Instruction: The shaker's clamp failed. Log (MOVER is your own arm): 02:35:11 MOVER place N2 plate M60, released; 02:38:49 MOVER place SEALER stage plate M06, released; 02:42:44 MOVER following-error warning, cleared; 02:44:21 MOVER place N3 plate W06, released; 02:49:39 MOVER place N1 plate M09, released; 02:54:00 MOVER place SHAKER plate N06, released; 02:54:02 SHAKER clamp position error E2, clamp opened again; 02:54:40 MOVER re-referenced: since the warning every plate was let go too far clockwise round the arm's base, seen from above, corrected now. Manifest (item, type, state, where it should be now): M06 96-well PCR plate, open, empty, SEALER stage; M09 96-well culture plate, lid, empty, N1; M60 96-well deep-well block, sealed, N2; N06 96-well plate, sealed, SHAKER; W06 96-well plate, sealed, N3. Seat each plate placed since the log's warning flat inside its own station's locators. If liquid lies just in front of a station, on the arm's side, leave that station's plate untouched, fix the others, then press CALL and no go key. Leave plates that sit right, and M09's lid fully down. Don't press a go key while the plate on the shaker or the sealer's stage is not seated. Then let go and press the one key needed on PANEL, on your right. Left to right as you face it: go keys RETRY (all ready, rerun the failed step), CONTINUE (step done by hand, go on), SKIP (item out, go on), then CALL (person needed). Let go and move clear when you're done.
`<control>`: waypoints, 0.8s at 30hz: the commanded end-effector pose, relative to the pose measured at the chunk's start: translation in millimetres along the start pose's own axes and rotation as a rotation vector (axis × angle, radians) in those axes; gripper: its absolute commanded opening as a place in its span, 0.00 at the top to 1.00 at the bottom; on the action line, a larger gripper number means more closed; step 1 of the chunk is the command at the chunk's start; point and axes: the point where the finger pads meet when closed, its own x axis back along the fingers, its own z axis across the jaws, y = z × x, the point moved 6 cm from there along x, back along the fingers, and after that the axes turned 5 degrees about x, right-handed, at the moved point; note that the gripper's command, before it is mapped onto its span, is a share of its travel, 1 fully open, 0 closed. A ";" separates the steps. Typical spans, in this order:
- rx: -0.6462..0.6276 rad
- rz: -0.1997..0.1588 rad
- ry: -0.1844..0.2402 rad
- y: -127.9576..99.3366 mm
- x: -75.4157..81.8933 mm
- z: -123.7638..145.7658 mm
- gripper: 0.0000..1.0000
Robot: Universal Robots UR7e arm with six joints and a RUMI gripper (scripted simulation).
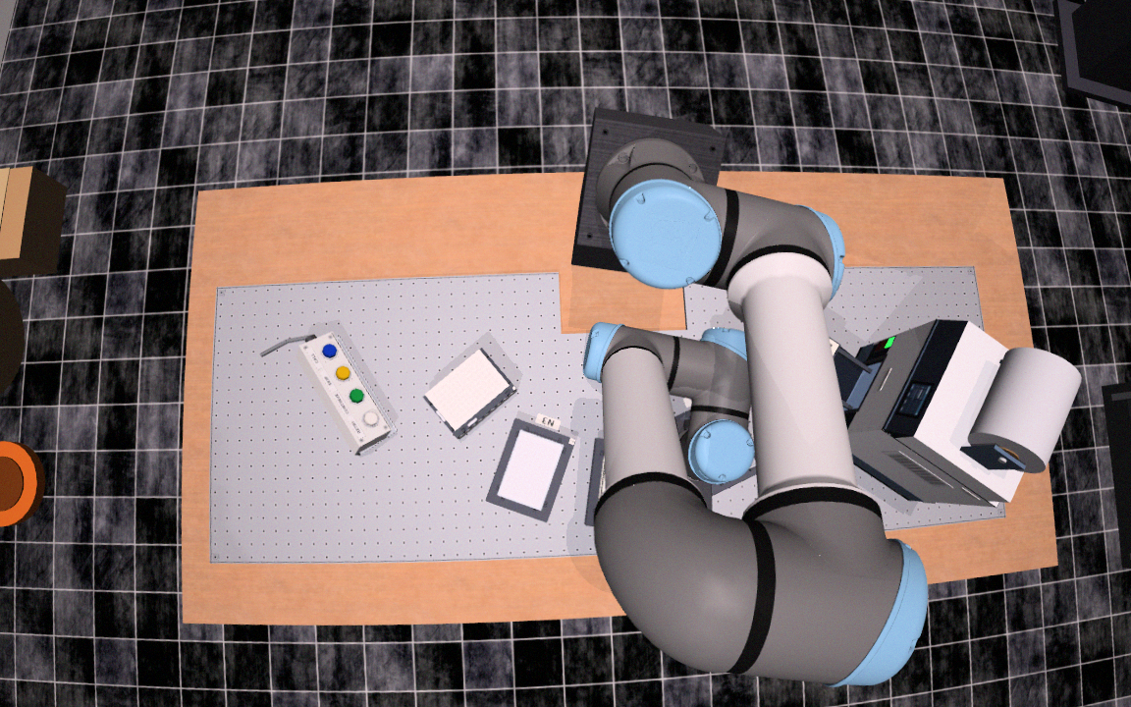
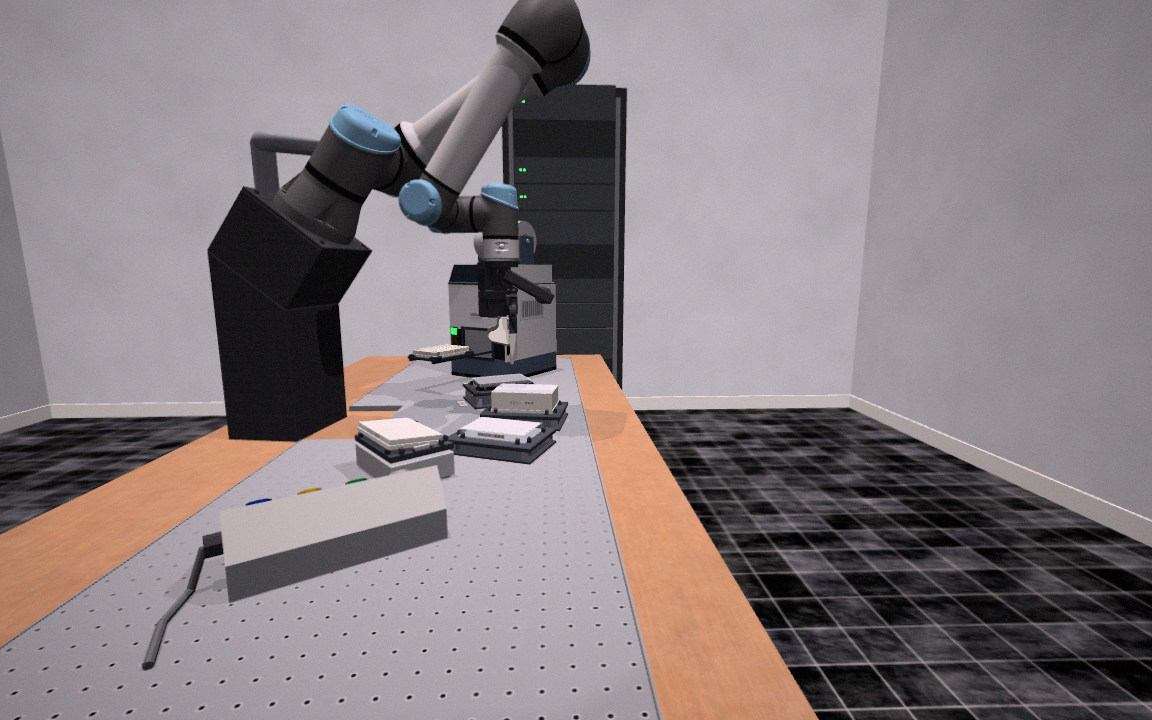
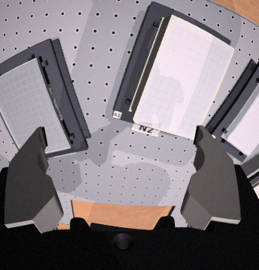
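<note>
Plate M60 (image 3: 183, 79), a tall white block, is seen in the N2 nest (image 3: 138, 71) on the bench (image 1: 289, 228), directly beyond the fingers, which are spread wide with nothing between them. Another plate (image 3: 25, 101) is seen at the left.
</note>
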 end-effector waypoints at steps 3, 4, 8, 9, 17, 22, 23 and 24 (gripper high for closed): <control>-0.079 -0.001 -0.003 5.2 0.1 24.7 0.18; -0.099 -0.001 -0.003 6.6 0.0 29.5 0.18; -0.179 -0.001 -0.003 12.4 0.0 48.6 0.18; -0.179 -0.001 -0.003 12.4 0.0 48.6 0.18; -0.319 -0.001 -0.003 22.6 -0.2 82.2 0.18; -0.345 -0.001 -0.003 29.8 -0.3 106.1 0.18; -0.345 -0.001 -0.003 31.3 -0.3 110.9 0.18; -0.345 -0.001 -0.003 32.7 -0.3 115.7 0.18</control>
